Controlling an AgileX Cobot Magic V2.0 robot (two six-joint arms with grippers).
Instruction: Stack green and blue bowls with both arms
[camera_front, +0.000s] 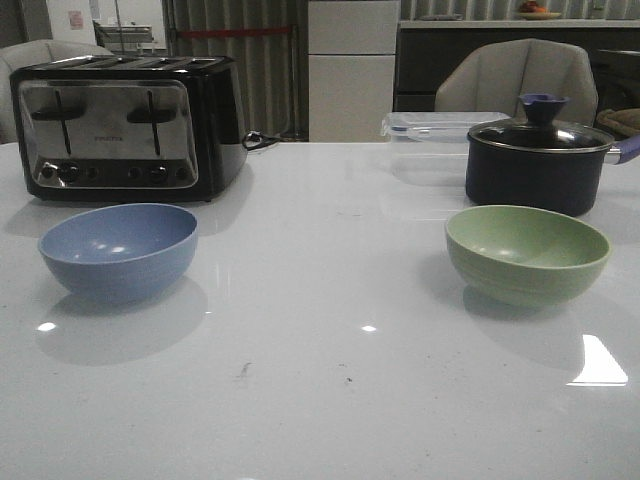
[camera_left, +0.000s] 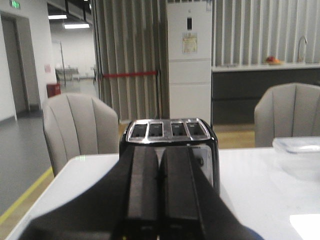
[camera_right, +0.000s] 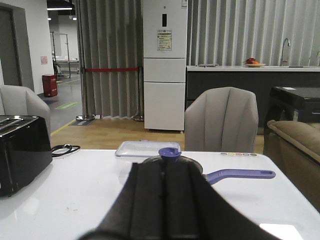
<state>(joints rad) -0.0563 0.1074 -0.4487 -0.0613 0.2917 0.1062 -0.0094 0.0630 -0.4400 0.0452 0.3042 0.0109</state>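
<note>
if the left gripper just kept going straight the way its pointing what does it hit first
Most likely the toaster. In the left wrist view the left gripper, fingers pressed together, points level at it, with nothing visible between. How far off it stands is unclear.

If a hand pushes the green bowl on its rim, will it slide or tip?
The green bowl probably slides easily, since the white table looks glossy. Its base appears narrower than its rim, so a push on the rim may rock it. It looks rigid and, being empty, likely light.
</note>
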